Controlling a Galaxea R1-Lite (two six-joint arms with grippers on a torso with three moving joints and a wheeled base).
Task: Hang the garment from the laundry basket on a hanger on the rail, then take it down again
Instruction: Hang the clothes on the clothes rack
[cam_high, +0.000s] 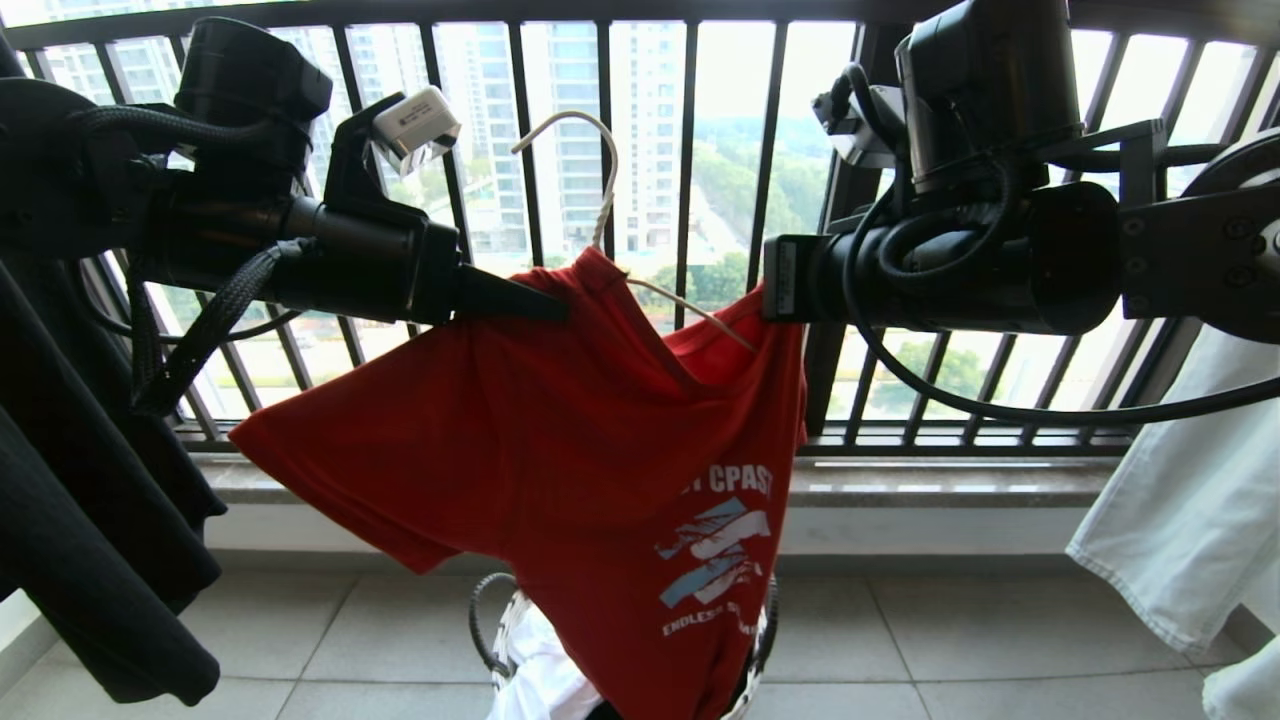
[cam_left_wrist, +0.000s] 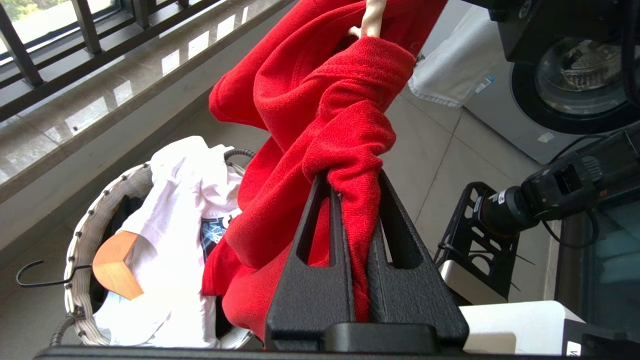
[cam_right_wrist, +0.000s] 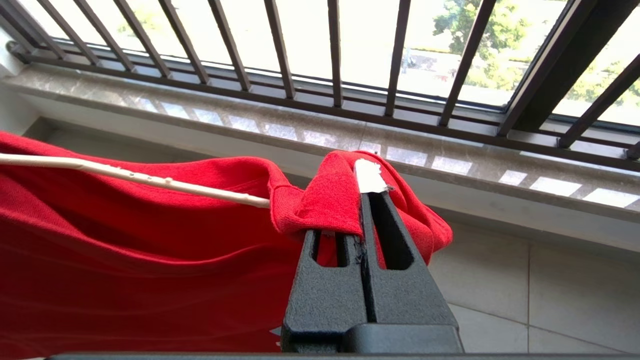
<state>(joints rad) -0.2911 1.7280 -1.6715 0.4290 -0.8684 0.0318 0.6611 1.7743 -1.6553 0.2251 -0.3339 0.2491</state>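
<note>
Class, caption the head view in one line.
Both grippers hold the red T-shirt on a white wire hanger above the laundry basket.

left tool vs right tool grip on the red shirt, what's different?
The left tool pinches a thick bunch of the red T-shirt; the right tool clamps a thin fold bearing a white tag. The white hanger wire runs beside the right tool's grip, not the left's. Both are shut on fabric.

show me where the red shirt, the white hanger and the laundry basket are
red T-shirt (cam_high: 560, 420): head view, chest fabric.
white hanger (cam_high: 608, 170): head view, hook.
laundry basket (cam_left_wrist: 87, 235): left wrist view, woven rim.
</note>
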